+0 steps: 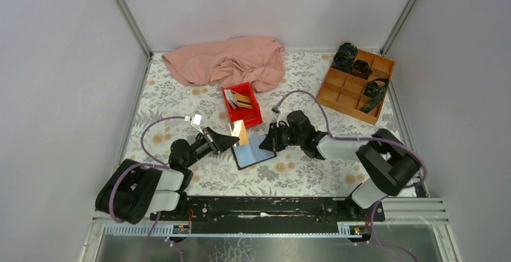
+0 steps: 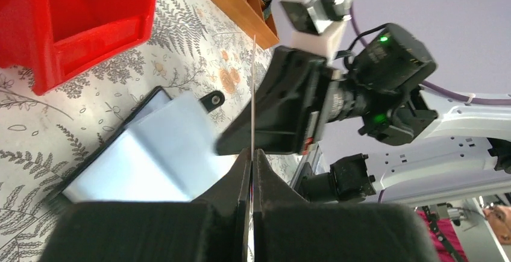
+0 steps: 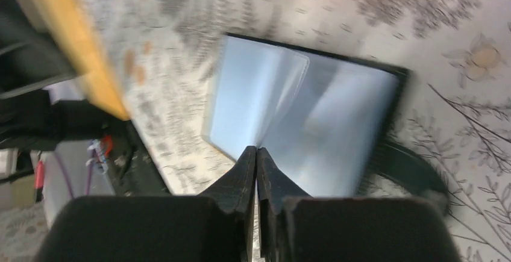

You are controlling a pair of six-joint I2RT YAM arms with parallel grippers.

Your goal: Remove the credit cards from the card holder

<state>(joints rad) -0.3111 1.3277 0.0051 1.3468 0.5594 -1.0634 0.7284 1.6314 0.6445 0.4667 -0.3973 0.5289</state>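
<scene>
Card holder (image 1: 256, 154) just beside left gripper (image 1: 235, 137), orange card (image 1: 240, 131) pinched within

The card holder (image 1: 252, 155) lies open and flat just below the frame's centre, pale blue inside with a black rim. An orange-gold credit card (image 1: 240, 132) stands upright at its upper-left corner. More credit cards (image 1: 240, 99) lie stacked in the red tray (image 1: 250, 117) above centre.

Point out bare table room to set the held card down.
Bare table lies left of the red tray, below the pink cloth, and between tray and wooden box. Crowded at centre, where left gripper with its card, right gripper and card holder meet.
</scene>
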